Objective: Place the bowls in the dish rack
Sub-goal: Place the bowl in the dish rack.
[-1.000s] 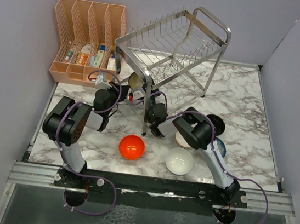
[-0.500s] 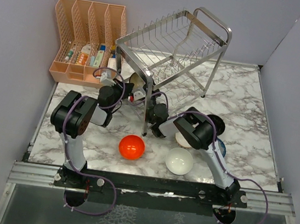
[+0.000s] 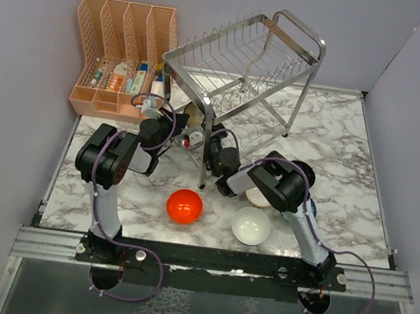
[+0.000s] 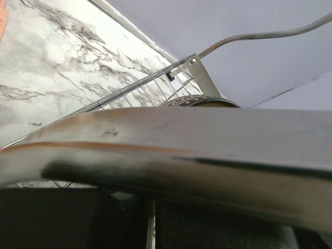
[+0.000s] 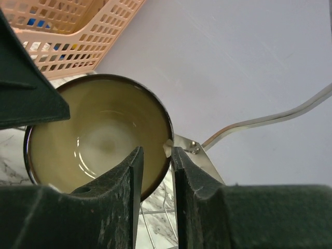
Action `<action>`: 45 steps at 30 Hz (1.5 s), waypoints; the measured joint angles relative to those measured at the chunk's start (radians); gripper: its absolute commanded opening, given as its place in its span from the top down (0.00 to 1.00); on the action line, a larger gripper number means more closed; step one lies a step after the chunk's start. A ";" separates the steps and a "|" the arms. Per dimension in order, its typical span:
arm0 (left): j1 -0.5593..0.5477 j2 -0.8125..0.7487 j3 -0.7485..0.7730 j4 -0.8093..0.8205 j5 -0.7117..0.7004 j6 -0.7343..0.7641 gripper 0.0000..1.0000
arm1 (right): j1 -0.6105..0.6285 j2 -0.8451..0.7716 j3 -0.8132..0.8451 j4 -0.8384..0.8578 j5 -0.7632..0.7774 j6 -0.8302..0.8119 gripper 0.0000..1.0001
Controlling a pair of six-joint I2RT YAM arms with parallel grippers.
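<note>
Right gripper (image 5: 157, 151): open only a little, around the brown bowl's rim but not gripping it, with one of its fingers (image 5: 124, 192) inside and the other outside.
Brown bowl: on edge with its cream inside facing the right wrist camera, under the front-left corner of the rack (image 3: 189, 85), its rim just beside a steel corner piece.
Left gripper (image 3: 175, 124): closed, close to the brown bowl; I cannot tell whether it holds anything (a steel bar of the rack fills its camera).
Red bowl (image 3: 185, 206): on the table (image 3: 349, 160), near the front, between the arms.
White bowl (image 3: 251, 226): beside the red bowl, to the right.
Beige bowl (image 3: 255, 197): behind the white bowl, half hidden under the right arm.
Patterned bowl (image 3: 310, 209): only an edge shows past the right arm.
Organiser (image 3: 125, 37): back left, beside the rack.
</note>
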 measured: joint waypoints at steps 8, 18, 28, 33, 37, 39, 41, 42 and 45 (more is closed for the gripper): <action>0.005 0.008 0.019 -0.016 0.002 -0.001 1.00 | 0.000 -0.009 -0.027 -0.004 -0.029 0.020 0.71; 0.011 0.026 0.049 -0.035 0.006 -0.012 1.00 | 0.000 -0.038 -0.074 -0.008 -0.068 0.038 0.70; 0.012 0.029 0.053 -0.043 0.018 -0.016 1.00 | 0.013 -0.047 -0.080 -0.010 -0.107 0.065 0.70; 0.012 0.029 0.069 -0.070 0.019 -0.016 1.00 | 0.019 -0.061 -0.080 -0.012 -0.129 0.073 0.70; 0.012 0.031 0.076 -0.087 0.019 -0.017 1.00 | 0.025 -0.073 -0.080 -0.024 -0.134 0.077 0.70; 0.012 0.035 0.082 -0.095 0.021 -0.018 1.00 | 0.025 -0.075 -0.080 -0.031 -0.136 0.080 0.70; 0.012 0.040 0.090 -0.099 0.024 -0.018 1.00 | 0.025 -0.076 -0.080 -0.035 -0.136 0.082 0.71; 0.012 0.043 0.094 -0.100 0.026 -0.019 1.00 | 0.025 -0.076 -0.080 -0.037 -0.136 0.080 0.71; 0.012 0.049 0.107 -0.109 0.033 -0.021 1.00 | 0.025 -0.076 -0.073 -0.040 -0.134 0.064 0.73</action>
